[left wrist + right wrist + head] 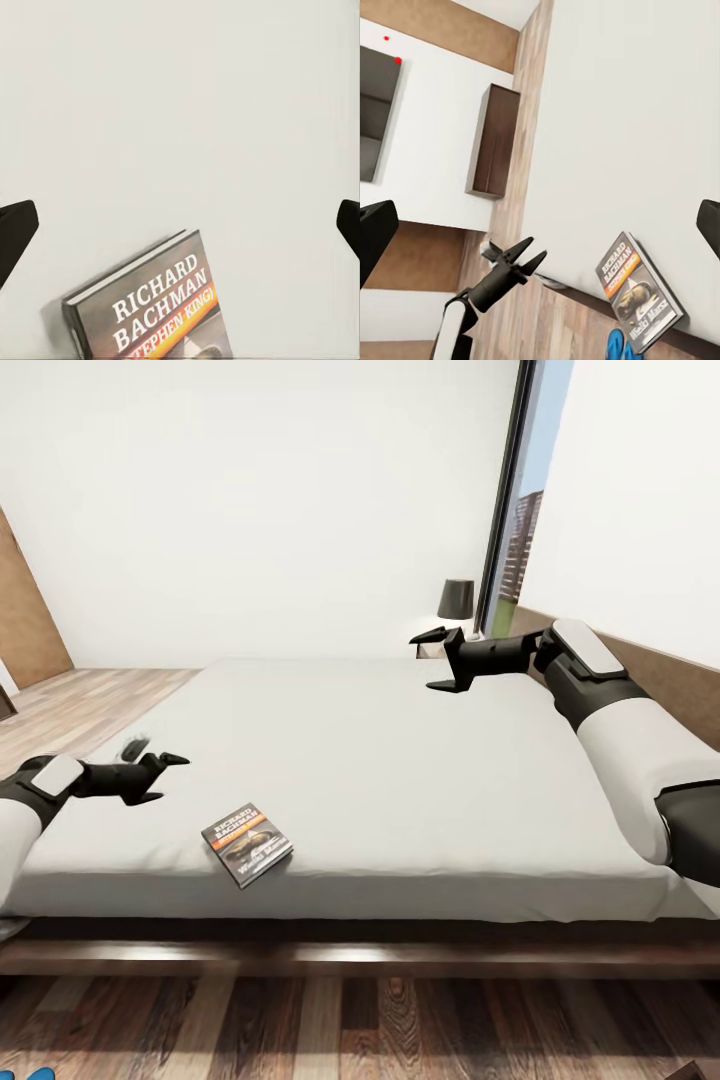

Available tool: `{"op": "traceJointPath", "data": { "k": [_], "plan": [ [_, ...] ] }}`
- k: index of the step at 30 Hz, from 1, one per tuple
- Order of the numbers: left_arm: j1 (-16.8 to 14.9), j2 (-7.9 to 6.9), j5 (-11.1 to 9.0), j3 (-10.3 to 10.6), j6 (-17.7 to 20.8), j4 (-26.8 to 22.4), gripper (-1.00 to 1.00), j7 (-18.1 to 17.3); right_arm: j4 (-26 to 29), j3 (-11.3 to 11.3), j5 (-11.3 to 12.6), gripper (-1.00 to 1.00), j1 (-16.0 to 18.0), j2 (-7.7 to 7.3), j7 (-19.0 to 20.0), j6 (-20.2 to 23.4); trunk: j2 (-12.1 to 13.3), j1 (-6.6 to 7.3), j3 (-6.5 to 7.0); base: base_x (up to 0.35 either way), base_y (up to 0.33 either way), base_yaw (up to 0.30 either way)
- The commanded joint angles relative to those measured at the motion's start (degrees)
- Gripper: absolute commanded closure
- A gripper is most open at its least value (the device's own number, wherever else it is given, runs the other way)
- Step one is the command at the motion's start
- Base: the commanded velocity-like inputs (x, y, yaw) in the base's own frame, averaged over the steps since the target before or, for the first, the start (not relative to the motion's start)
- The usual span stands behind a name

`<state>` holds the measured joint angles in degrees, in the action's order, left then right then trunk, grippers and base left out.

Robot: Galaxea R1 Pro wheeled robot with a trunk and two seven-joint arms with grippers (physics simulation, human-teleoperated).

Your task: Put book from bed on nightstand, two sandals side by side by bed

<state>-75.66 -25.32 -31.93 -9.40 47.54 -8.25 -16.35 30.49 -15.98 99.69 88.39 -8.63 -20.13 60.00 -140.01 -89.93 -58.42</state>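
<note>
The book point(247, 843) lies flat on the off-white bed point(400, 780), close to the mattress's near edge; its dark cover with an orange band faces up. My left gripper point(163, 778) hovers open over the mattress just left of the book, apart from it. In the left wrist view the book point(150, 307) lies below the gripper's spread fingertips point(15, 232). My right gripper point(432, 662) is open above the bed's far right part, holding nothing. The right wrist view shows the book point(639, 292), my left gripper point(521, 259) and a blue sandal point(622, 349) on the floor. A bit of blue sandal point(35, 1074) shows at the floor's near left.
A wooden headboard point(670, 680) runs along the right wall. A black lamp point(456, 600) stands beyond the bed's far right corner by a tall window point(515, 550). A dark brown cabinet point(495, 142) is against the left wall. Wood floor point(360, 1020) lies before the bed frame.
</note>
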Motion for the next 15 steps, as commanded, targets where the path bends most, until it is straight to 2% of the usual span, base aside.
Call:
{"op": "traceJointPath", "data": {
  "k": [1, 4, 7, 11, 12, 15],
  "plan": [
    [-0.02, -0.55, 0.69, -0.49, 0.26, 0.62, -1.0, -1.38, 0.01, -0.32, 0.51, -1.0, 0.04, -0.05, -0.36, 0.0, -0.02, 0.01, -0.06, 0.0, 0.0, 0.0],
    [0.09, -2.0, 1.79, -0.47, 0.27, 2.17, -1.0, -4.78, -0.4, -0.34, 0.51, -1.0, 0.02, -0.04, -0.35, 0.0, -0.02, 0.01, -0.06, 0.0, 0.0, 0.0],
    [0.32, -3.09, 4.02, -0.46, 0.27, 3.13, -1.0, -9.05, -1.13, -0.35, 0.51, -1.0, 0.01, -0.05, -0.32, 0.0, -0.02, 0.01, -0.06, 0.0, 0.0, 0.0],
    [1.03, -4.24, 9.03, -0.45, 0.11, 4.19, -1.0, -16.29, -2.21, -0.31, 0.54, -1.0, -0.02, -0.06, -0.12, 0.0, -0.02, 0.01, -0.06, 0.0, 0.0, 0.0],
    [1.03, -4.24, 9.03, -0.45, 0.11, 4.19, -1.0, -16.29, -2.21, -0.31, 0.54, -1.0, -0.02, -0.06, -0.12, 0.0, -0.02, 0.01, -0.06, 0.0, 0.0, 0.0],
    [1.86, -4.87, 13.63, -0.46, -0.18, 5.22, -1.0, -22.51, -3.07, -0.25, 0.56, -1.0, -0.04, -0.06, 0.06, 0.0, -0.02, 0.01, -0.06, 0.0, 0.0, 0.0]
  ]
}}
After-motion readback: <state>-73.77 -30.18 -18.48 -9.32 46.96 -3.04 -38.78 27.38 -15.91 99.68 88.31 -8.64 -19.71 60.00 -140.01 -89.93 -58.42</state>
